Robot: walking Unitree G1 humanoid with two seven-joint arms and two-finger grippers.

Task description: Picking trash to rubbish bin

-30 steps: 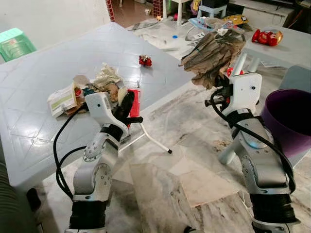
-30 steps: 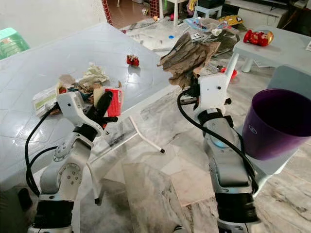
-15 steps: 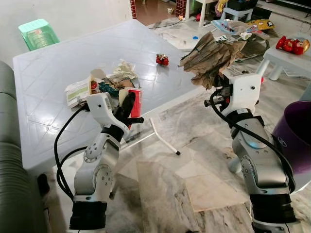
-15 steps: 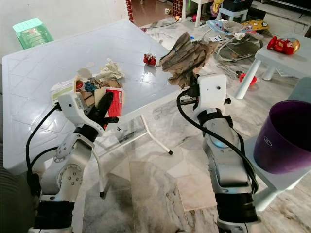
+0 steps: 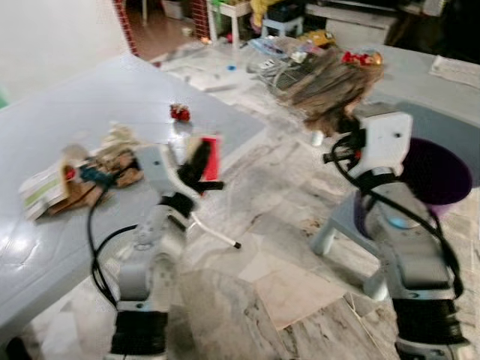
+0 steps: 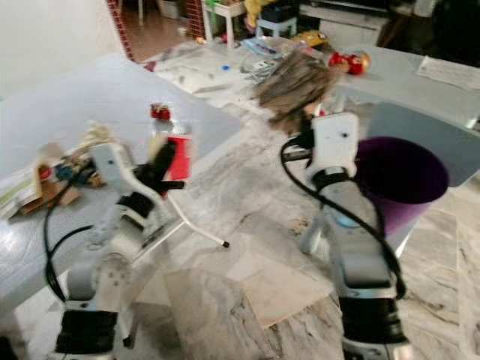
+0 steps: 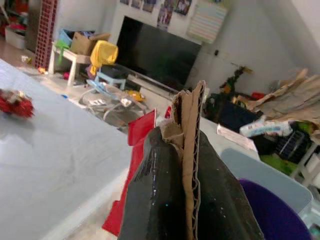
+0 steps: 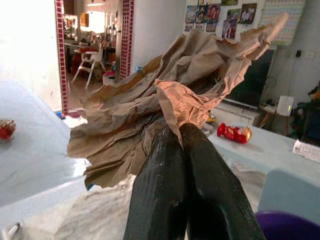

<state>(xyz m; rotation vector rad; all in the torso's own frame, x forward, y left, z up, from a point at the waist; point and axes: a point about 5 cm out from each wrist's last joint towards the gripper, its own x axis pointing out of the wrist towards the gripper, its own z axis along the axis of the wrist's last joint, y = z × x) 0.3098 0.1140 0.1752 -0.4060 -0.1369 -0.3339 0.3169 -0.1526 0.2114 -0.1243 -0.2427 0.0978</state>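
Observation:
My right gripper [image 8: 180, 131] is shut on a large crumpled brown paper [image 5: 328, 84], held up in the air left of the purple rubbish bin [image 5: 436, 170]. That brown paper [image 8: 150, 110] spreads wide above the black fingers [image 8: 160, 180]. My left gripper [image 7: 186, 137] is shut on a piece of brown cardboard [image 7: 190, 135] with a red carton [image 5: 211, 156] beside it, raised at the table's near edge. A pile of trash [image 5: 82, 172] lies on the grey table [image 5: 90, 105]. A small red item [image 5: 179, 112] sits farther back on the table.
A second light table [image 5: 427, 71] stands behind the bin with a red toy [image 5: 361, 57] on it. White table legs [image 5: 217, 236] cross the marble floor [image 5: 285, 217]. Clutter and small stools lie at the far end of the room.
The camera has swung right, and the picture is blurred. The purple bin now stands close beside my right arm. Both grippers keep their loads.

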